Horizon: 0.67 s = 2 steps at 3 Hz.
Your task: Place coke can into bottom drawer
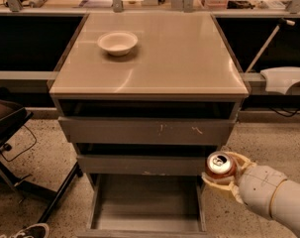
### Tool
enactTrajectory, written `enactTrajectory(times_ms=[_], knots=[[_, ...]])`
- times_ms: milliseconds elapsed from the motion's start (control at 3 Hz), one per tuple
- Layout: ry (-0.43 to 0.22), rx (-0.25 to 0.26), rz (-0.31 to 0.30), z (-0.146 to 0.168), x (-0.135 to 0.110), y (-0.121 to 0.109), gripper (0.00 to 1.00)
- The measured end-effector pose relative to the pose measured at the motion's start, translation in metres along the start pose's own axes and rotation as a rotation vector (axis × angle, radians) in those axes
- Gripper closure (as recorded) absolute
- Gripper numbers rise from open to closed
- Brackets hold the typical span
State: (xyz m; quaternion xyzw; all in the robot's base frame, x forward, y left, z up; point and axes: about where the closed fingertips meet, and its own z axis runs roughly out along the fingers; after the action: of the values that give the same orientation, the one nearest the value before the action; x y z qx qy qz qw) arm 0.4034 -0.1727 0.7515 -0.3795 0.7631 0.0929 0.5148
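Note:
The coke can (220,165) is a small red can with a silver top, held upright in my gripper (224,175) at the lower right. The gripper is shut on the can and hangs just right of the cabinet's lower front, above the right wall of the bottom drawer. The bottom drawer (145,224) is pulled out at the foot of the cabinet, a wide shallow grey tray with nothing on its floor. The can is outside the drawer, beside its right edge.
A white bowl (117,42) sits on the cabinet top (179,58). The scratched upper drawer (139,131) and the middle drawer (139,164) are slightly out. A dark chair (11,128) stands at the left. A white object (285,78) lies at the right.

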Motion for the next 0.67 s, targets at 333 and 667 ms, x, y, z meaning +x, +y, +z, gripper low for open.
enactTrajectory(times_ms=[333,667], knots=[[0.004,0.005,0.019,0.017,0.019,0.006,1.00],[-0.010,-0.035,0.010,0.070,0.057,0.042,1.00]])
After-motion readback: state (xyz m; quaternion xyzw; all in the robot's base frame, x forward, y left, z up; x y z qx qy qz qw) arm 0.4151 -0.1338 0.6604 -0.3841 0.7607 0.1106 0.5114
